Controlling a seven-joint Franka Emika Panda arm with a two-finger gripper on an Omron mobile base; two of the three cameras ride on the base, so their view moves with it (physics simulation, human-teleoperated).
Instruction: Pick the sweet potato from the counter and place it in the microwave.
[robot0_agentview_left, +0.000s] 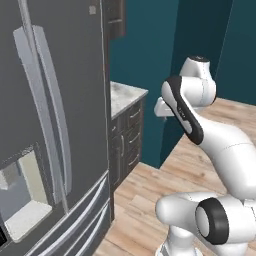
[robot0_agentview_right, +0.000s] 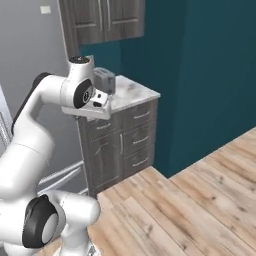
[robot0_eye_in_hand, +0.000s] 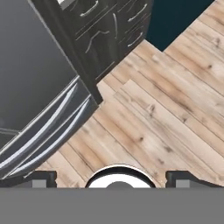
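From the left base view, a grey fridge (robot0_agentview_left: 50, 125) with long silver handles takes the whole 9 o'clock side, its dispenser recess at 8 o'clock; past its edge, near the centre of the picture, a corner of the counter (robot0_agentview_left: 125, 95) shows its white marble top over grey drawers, set against a teal wall (robot0_agentview_left: 150, 45), and the white arm (robot0_agentview_left: 210, 140) rises from 5 o'clock and bends toward the middle. The right base view adds what the first hides: grey wall cabinets (robot0_agentview_right: 105, 20) at 12 o'clock above the counter (robot0_agentview_right: 135, 92), its full drawer front with silver bar handles, and a small grey box (robot0_agentview_right: 105, 80) standing on the marble just behind the robot's wrist; the wooden plank floor (robot0_agentview_right: 190, 200) spreads from 3 to 6 o'clock. The sweet potato cannot be made out on the visible part of the counter in either base view. The hand view looks down at the floor (robot0_eye_in_hand: 166, 109), with the fridge's lower drawers (robot0_eye_in_hand: 39, 122) at 9 o'clock and the dark drawer fronts (robot0_eye_in_hand: 109, 30) at 12 o'clock. The gripper (robot0_eye_in_hand: 113, 177) has its two dark fingertips (robot0_eye_in_hand: 41, 178) wide apart at the bottom edge, holding and touching nothing.
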